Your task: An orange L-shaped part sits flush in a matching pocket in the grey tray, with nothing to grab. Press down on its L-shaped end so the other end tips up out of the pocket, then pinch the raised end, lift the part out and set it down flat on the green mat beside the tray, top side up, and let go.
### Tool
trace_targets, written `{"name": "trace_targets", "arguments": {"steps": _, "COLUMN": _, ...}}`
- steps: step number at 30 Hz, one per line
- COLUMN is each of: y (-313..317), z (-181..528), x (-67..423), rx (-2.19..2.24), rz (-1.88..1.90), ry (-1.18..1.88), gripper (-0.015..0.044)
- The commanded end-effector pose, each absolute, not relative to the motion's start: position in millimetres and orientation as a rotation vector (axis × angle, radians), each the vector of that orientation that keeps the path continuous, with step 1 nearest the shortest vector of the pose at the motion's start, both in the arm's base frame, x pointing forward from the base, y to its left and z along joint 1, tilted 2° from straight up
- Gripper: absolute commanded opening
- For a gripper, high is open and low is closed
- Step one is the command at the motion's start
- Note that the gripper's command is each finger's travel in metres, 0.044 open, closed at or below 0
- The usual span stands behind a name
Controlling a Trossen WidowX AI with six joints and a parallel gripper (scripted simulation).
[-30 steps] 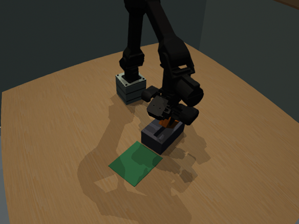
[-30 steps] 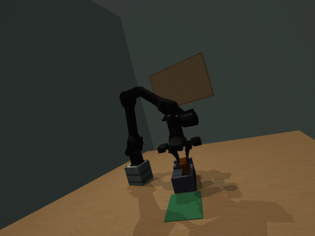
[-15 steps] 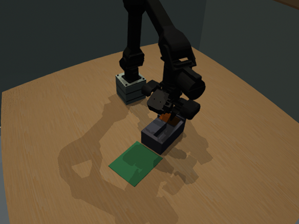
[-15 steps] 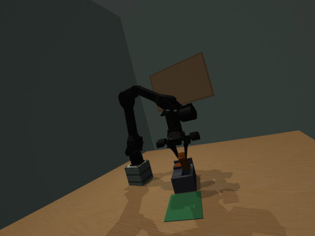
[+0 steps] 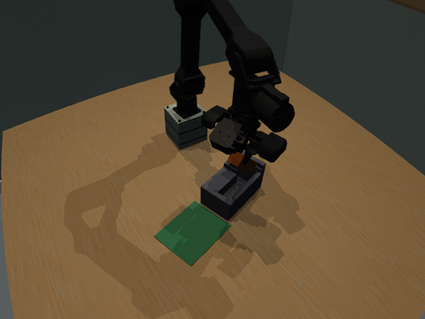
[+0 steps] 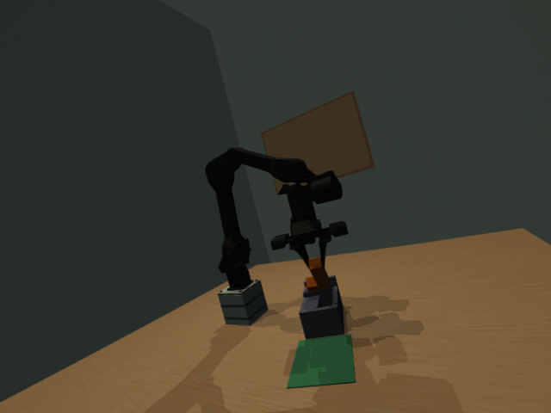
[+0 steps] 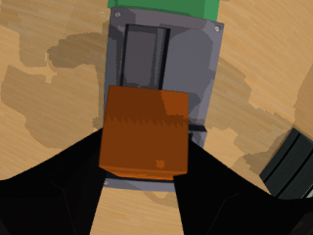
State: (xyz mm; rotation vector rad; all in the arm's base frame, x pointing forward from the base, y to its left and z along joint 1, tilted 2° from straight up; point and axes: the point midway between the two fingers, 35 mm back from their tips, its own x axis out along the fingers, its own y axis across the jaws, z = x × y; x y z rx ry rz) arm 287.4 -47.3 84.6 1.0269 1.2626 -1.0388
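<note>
My gripper (image 5: pixel 242 156) (image 6: pixel 315 261) (image 7: pixel 143 140) is shut on the orange L-shaped part (image 5: pixel 239 160) (image 6: pixel 317 274) (image 7: pixel 145 132). The part hangs tilted from the fingers, lifted clear above the far end of the grey tray (image 5: pixel 215 202) (image 6: pixel 322 320) (image 7: pixel 202 59). The tray's pocket (image 5: pixel 231 187) (image 7: pixel 145 55) lies open and dark below it. The green mat (image 5: pixel 191 232) (image 6: pixel 321 360) lies flat on the table just beyond the tray's near end.
The arm's grey base block (image 5: pixel 184 127) (image 6: pixel 242 306) stands on the wooden table (image 5: pixel 341 220) behind the tray. A brown panel (image 6: pixel 318 138) hangs on the back wall. The table edge runs along the left and right.
</note>
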Motion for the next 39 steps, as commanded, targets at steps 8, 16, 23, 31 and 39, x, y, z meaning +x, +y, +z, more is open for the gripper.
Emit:
{"name": "trace_targets", "arguments": {"steps": 8, "y": -46, "z": 103, "x": 288, "rx": 1.035, "rz": -1.034, "ry": 1.256, "gripper": 0.0}}
{"name": "trace_targets", "arguments": {"steps": 16, "y": -49, "z": 105, "x": 289, "rx": 1.035, "rz": -1.034, "ry": 1.255, "gripper": 0.0}}
{"name": "trace_targets", "arguments": {"steps": 23, "y": -73, "z": 102, "x": 291, "rx": 1.033, "rz": -1.035, "ry": 1.254, "gripper": 0.0}}
{"name": "trace_targets", "arguments": {"steps": 31, "y": -109, "z": 103, "x": 293, "rx": 1.031, "rz": -1.037, "ry": 1.252, "gripper": 0.0}}
{"name": "trace_targets", "arguments": {"steps": 39, "y": -142, "z": 104, "x": 297, "rx": 1.029, "rz": -1.038, "ry": 1.25, "gripper": 0.0}}
